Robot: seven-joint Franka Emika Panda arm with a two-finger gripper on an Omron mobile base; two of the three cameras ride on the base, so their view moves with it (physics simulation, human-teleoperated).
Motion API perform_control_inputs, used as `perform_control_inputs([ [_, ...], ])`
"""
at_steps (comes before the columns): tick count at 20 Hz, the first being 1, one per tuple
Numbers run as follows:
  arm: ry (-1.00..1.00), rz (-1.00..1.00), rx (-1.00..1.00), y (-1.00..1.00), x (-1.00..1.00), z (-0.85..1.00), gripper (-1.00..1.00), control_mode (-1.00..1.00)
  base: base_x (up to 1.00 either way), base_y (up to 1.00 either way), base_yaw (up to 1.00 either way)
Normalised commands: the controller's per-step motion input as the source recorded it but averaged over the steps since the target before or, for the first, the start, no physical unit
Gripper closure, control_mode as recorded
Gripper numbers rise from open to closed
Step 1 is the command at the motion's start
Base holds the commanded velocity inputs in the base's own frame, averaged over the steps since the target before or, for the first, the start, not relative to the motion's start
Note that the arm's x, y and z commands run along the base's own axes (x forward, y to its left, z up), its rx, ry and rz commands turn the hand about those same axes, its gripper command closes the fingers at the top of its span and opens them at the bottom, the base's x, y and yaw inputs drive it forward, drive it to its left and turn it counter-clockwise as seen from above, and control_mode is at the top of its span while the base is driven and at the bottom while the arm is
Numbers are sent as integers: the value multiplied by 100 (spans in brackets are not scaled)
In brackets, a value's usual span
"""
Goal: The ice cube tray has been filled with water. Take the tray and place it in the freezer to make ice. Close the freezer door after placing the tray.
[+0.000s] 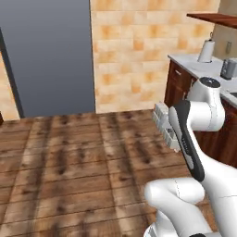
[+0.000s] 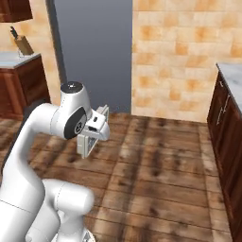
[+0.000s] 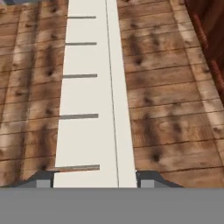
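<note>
At the far left, the fridge unit (image 1: 46,55) stands closed against the tiled wall (image 1: 134,51), well apart from the arm. Moving right, the ice cube tray (image 3: 92,100) is held in the air above the wooden floor (image 1: 78,162), close in front of the arm. The gripper (image 3: 94,179) is pinching the tray at one end, a finger on each long side. Expect a light, stiff, smooth tray; its water will likely spill if you tilt it. Hold across the narrow width. At the right stands the counter (image 1: 194,65).
</note>
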Motion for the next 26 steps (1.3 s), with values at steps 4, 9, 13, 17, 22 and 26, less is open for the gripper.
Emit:
perform_control_inputs([
  [4, 0, 0, 0, 0, 0, 0, 100, 100, 3, 0, 83],
  [9, 0, 0, 0, 0, 0, 0, 100, 100, 6, 0, 84],
  [13, 0, 0, 0, 0, 0, 0, 100, 100, 0, 0, 86],
  [17, 0, 0, 0, 0, 0, 0, 100, 100, 0, 0, 85],
  [22, 0, 0, 0, 0, 0, 0, 100, 100, 22, -7, 73],
  [26, 0, 0, 0, 0, 0, 0, 100, 100, 33, -60, 48],
])
